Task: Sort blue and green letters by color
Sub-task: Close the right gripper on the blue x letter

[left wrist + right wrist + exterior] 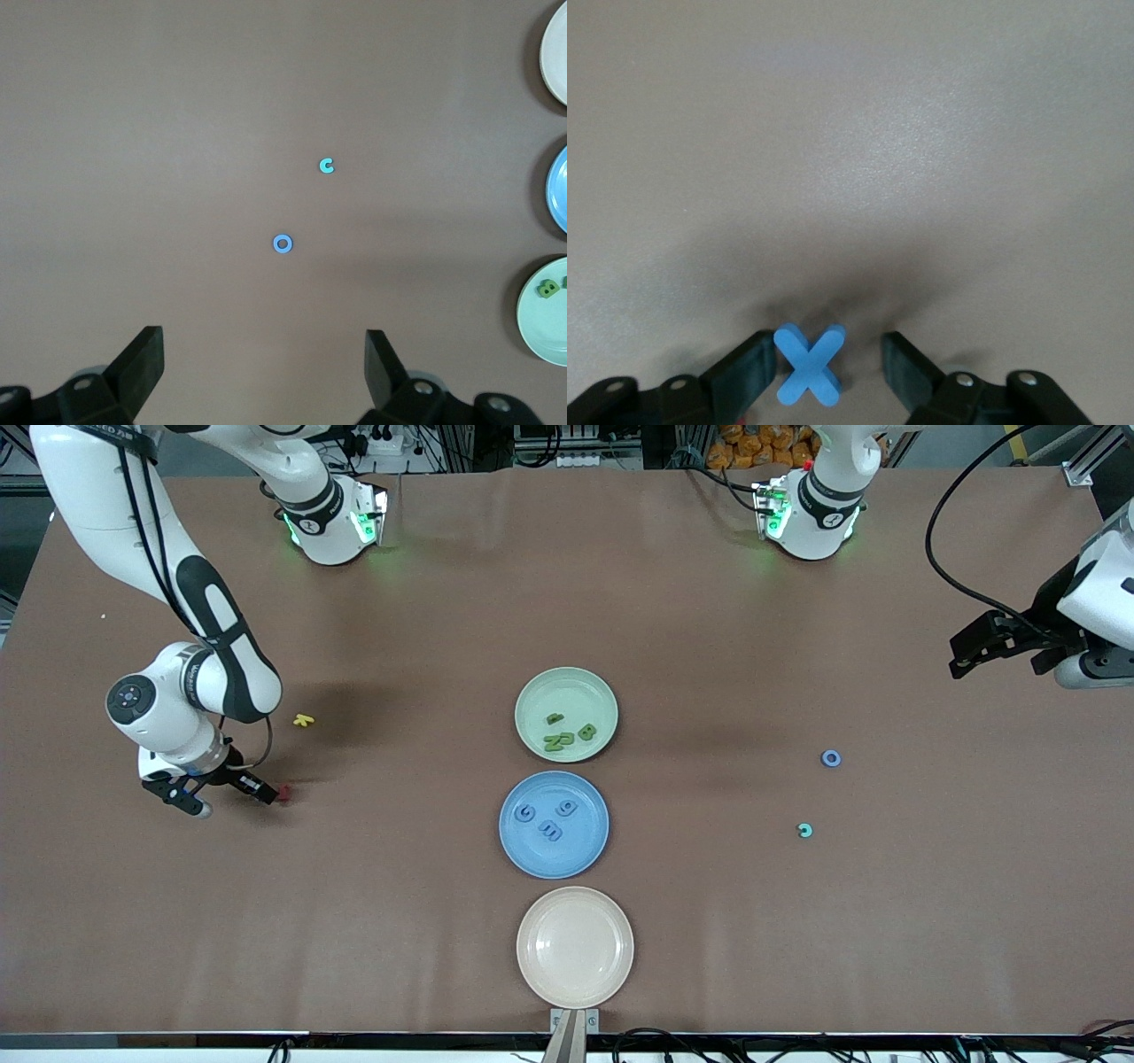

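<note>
Front view, center column: green plate (532, 691) with olive letters (567, 732), blue plate (514, 841) with blue letters (549, 819). Right gripper (829, 367) at lower left is half-closed around a blue X (809, 364), one finger touching. Left gripper (264, 365) idles wide open, upper right.

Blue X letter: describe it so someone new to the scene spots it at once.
Follow the right arm to the table's right-arm end, where its tool is down at the table. The blue X sits between the tool's fingers, one finger touching it, the other apart. The yellow letter and the red letter nearby differ in colour.
</note>
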Tool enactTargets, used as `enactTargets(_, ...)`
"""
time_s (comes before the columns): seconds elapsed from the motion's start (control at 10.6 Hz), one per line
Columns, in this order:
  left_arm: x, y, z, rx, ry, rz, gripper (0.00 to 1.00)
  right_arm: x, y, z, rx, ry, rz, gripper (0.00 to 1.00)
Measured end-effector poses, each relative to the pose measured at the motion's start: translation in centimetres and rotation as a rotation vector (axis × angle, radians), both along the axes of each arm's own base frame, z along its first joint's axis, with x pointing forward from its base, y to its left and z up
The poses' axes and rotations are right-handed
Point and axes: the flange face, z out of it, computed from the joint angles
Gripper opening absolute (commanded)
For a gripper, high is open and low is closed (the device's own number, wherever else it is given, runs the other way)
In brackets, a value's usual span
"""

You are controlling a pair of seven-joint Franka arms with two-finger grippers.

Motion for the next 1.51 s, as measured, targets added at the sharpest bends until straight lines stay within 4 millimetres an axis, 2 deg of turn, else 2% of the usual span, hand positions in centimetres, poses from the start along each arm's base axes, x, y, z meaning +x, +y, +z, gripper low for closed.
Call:
enactTargets(0.28,-0.7,-0.3,0.5,0.002,-0.01,-0.005,1.0,0.0,0.1,0.0,0.001,0.0,0.001,0.45)
enactTargets(0.66,-0.7,-0.4,0.5,0.003,-0.012,-0.026,1.0,0.0,0.4,-0.1,0.011,-0.002,-0.01,0.33)
enactTargets(1.04,-0.6,0.0,1.1,0.005,-0.032,-0.086,1.0,0.0,0.6,-0.1,0.015,-0.004,-0.009,0.31)
enactTargets(1.51,-0.5,0.2,1.6,0.005,-0.041,-0.096,1.0,0.0,0.6,-0.1,0.015,-0.004,-0.009,0.21)
